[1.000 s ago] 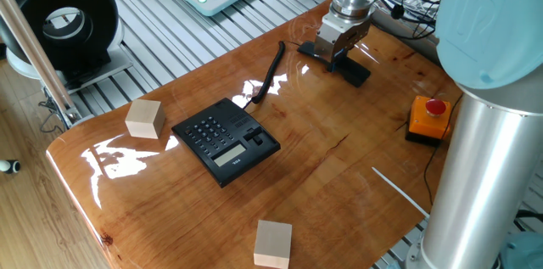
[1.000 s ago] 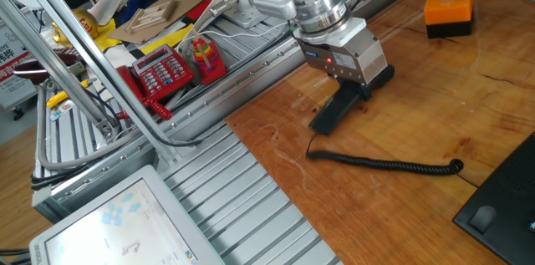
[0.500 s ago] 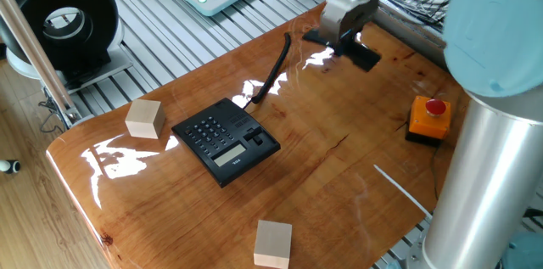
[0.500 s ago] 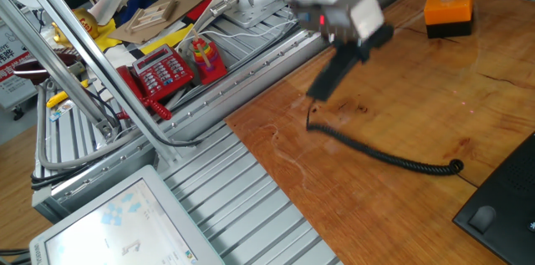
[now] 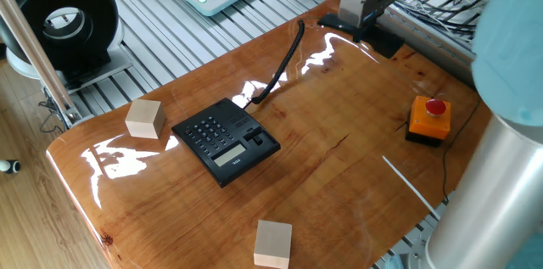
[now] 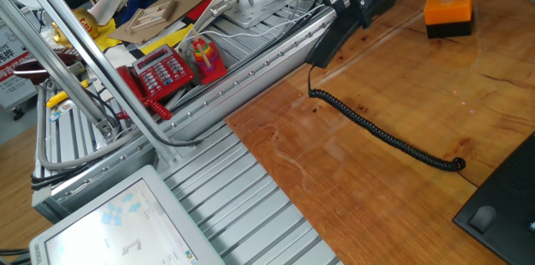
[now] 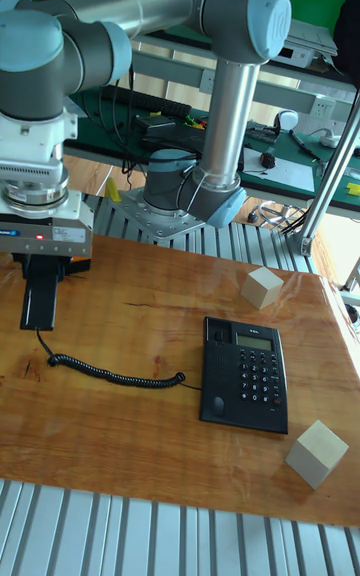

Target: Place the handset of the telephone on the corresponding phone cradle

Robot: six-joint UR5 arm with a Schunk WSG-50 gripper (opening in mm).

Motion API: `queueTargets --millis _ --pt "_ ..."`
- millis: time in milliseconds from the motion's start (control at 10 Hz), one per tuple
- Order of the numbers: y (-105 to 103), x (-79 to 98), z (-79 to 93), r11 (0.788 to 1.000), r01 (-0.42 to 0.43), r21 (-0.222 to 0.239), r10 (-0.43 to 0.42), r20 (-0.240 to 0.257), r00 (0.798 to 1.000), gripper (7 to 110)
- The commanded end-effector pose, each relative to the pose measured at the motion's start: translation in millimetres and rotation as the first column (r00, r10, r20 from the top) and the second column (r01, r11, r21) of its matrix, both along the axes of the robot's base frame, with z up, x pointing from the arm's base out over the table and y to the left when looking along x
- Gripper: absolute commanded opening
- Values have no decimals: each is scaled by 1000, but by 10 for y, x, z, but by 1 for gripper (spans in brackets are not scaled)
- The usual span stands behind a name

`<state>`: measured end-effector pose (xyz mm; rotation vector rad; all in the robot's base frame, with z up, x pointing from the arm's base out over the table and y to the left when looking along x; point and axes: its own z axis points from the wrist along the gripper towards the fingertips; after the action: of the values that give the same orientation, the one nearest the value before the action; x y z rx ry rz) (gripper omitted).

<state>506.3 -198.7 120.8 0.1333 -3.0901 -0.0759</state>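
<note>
Moved: since a second ago the handset (image 7: 41,298) has risen off the wood toward the table's far edge.
Gripper (image 7: 44,258): clamped on its middle.
Cord (image 7: 110,369): sagging loosely.
Feel: probably light, stiff, smooth plastic.
Phone cradle (image 7: 217,366): empty, well apart.

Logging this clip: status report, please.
Gripper shut on handset, lifted off the table. Cord running loosely toward phone base; phone cradle empty. Two wooden blocks beside base, path open.
</note>
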Motion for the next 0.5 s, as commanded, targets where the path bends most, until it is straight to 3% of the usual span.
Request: queueTargets --millis 0,100,300,400 --pt "166 106 33 997 72 22 -73 29 997 7" --pt "290 183 25 988 137 66 -140 43 989 7" --pt "228 260 -10 990 138 7 -138 86 987 7" --pt "323 256 -42 989 150 15 -151 85 985 7"
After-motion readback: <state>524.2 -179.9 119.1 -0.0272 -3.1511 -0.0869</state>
